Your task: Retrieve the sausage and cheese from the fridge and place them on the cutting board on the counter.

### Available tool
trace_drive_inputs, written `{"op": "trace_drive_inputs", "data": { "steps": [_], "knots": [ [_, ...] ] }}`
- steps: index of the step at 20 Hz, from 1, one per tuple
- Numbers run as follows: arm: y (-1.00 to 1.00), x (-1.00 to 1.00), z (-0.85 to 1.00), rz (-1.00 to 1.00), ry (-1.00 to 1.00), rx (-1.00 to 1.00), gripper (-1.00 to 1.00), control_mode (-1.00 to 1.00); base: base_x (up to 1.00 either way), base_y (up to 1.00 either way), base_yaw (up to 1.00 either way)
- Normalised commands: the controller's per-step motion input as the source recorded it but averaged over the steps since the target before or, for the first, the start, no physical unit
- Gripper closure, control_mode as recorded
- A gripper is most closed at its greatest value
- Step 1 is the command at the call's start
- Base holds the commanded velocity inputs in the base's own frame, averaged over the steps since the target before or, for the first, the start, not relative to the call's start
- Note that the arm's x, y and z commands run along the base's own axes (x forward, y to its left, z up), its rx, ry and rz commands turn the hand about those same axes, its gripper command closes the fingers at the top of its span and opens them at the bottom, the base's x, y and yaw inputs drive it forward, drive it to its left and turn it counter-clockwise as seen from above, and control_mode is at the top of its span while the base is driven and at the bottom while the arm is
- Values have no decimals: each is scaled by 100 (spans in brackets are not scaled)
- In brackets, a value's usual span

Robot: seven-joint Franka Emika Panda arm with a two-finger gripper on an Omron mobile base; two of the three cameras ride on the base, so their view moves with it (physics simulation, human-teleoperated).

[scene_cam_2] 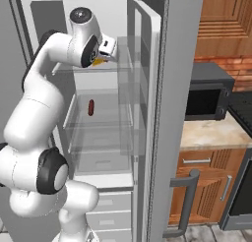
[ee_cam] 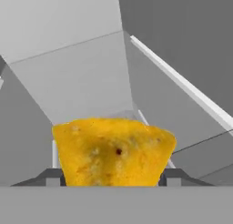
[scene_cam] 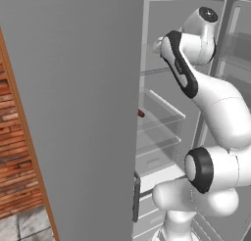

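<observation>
Grey fridge door [scene_cam: 73, 112] hides all but the sausage's dark red tip [scene_cam: 140, 113]. From the right, that link [scene_cam_2: 91, 107] lies on a clear shelf; the gripper [scene_cam_2: 104, 55] partly hides something yellow. Hand view: fingertips [ee_cam: 51, 176] clamp the yellow-orange cheese wedge [ee_cam: 113, 151].

2 base views flank the open fridge [scene_cam_2: 162, 88] (shared interior); hand view sits close inside.

Yellow-orange cheese [ee_cam: 113, 152] (paler speckles, one dark spot), dark reddish-brown sausage [scene_cam_2: 91, 107], grey fridge [scene_cam_2: 179, 64] with white interior
</observation>
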Motion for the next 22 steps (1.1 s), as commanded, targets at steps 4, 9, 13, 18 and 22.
{"op": "trace_drive_inputs", "data": {
  "steps": [4, 9, 13, 18, 22],
  "knots": [
    [-3, -100, 19, 11, -18, -4, 100, -100, 0, 0, 0],
    [0, -100, 8, 11, -8, -12, 100, -100, 0, 0, 0],
    [0, -100, 35, 8, -5, -15, 100, -100, 0, 0, 0],
    [0, -100, 59, 0, 0, -15, 100, -100, 0, 0, 0],
    [0, -100, 16, 0, 0, -18, 100, -100, 0, 0, 0]
  ]
}}
